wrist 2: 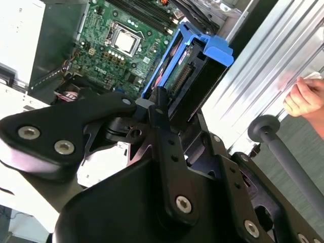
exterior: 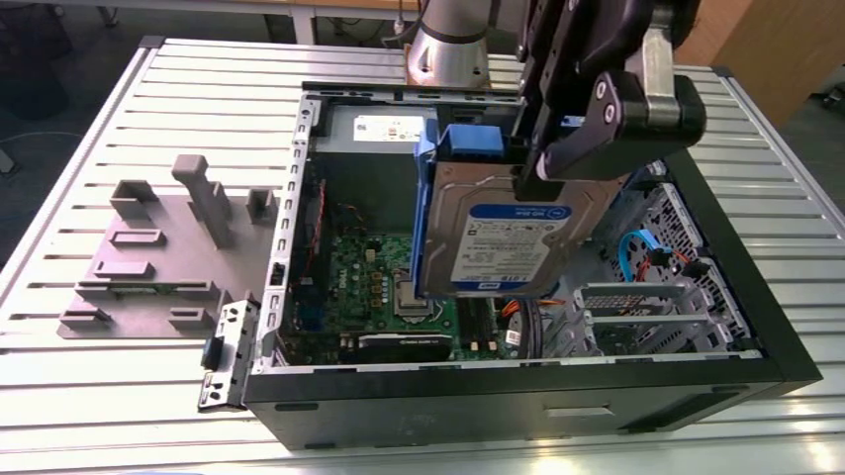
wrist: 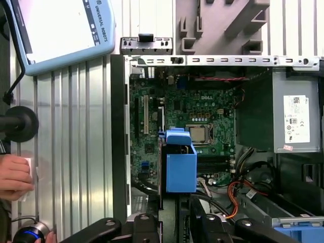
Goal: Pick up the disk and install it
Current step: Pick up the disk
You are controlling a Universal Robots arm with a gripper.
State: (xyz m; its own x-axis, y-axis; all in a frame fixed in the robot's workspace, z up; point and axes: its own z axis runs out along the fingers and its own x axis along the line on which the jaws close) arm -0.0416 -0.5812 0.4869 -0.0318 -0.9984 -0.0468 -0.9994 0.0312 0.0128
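Aloft, gripper (exterior: 535, 186) holds disk (exterior: 509, 242), seemingly clear above computer case (exterior: 528, 384).

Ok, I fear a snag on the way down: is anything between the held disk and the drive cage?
Nothing solid shows. The end effector holds the disk upright over the motherboard, clear of it. The drive cage sits toward the exterior view's right, with loose orange cables beside it that might brush the disk.
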